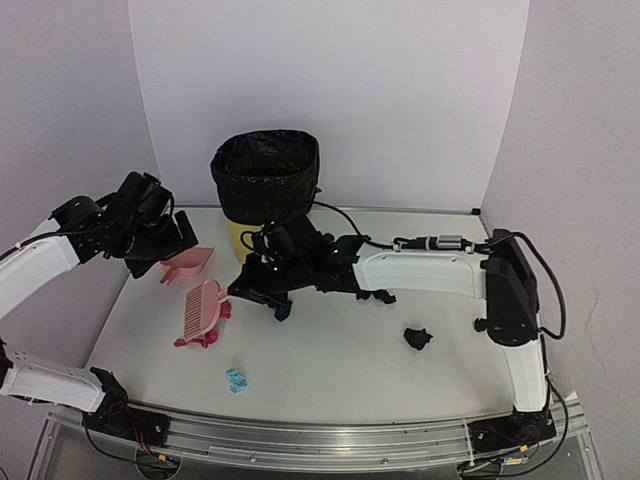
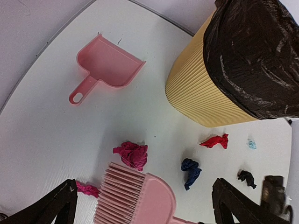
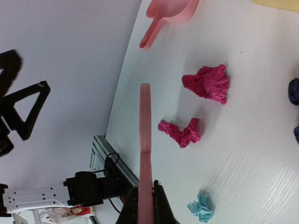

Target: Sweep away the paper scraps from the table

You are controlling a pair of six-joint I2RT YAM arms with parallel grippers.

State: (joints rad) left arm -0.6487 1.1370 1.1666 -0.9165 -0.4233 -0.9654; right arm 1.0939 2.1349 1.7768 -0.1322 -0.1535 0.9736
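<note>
Several crumpled multicoloured paper scraps [image 2: 130, 154] | left jaws apart | right jaws clamp brush [image 3: 145, 140]

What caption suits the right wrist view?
Right claw grips the pink brush edge-on beside two pink paper wads and a light blue wad; pink dustpan beyond.

White arm links [image 1: 420, 270], blk joints [image 1: 510, 290], blk cables [image 1: 560, 310].
</note>
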